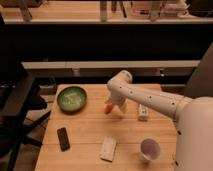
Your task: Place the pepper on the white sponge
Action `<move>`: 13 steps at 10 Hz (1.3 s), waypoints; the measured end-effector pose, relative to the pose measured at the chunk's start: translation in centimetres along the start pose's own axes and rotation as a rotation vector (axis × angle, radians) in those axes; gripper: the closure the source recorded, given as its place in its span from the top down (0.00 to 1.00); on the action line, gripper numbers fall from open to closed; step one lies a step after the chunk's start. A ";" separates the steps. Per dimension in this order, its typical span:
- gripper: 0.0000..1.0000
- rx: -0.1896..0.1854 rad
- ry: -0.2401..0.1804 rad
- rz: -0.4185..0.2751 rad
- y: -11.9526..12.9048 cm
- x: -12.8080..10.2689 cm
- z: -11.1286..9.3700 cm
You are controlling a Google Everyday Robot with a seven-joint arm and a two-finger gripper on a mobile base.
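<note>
Lab or office workspace: wooden table [87, 134], black office chair [17, 106], shelving [75, 21] behind, gripper [113, 105] over table's middle.

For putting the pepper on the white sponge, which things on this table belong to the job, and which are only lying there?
Of the job: pepper; white sponge; gripper, at the pepper, right of the green bowl.
Just lying there: green bowl; black device; white cup; white tube.
</note>
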 end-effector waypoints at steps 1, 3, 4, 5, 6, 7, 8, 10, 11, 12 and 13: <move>0.80 -0.004 -0.007 -0.005 -0.1 -0.1 0.4; 0.80 -0.009 -0.024 -0.017 -0.4 -0.4 1.1; 0.80 -0.012 -0.032 -0.021 -0.4 -0.5 1.4; 0.80 -0.014 -0.041 -0.022 -0.4 -0.6 1.7; 0.80 -0.021 -0.046 -0.027 -0.2 -0.4 2.1; 0.80 -0.029 -0.049 -0.034 -0.1 -0.4 2.3; 0.80 -0.035 -0.052 -0.042 -0.1 -0.4 2.5; 0.80 -0.051 -0.055 -0.057 -0.2 -0.5 2.9; 0.80 -0.057 -0.054 -0.063 -0.2 -0.5 3.0; 0.80 -0.065 -0.050 -0.071 -0.2 -0.5 3.1; 0.80 -0.074 -0.048 -0.077 -0.2 -0.7 3.3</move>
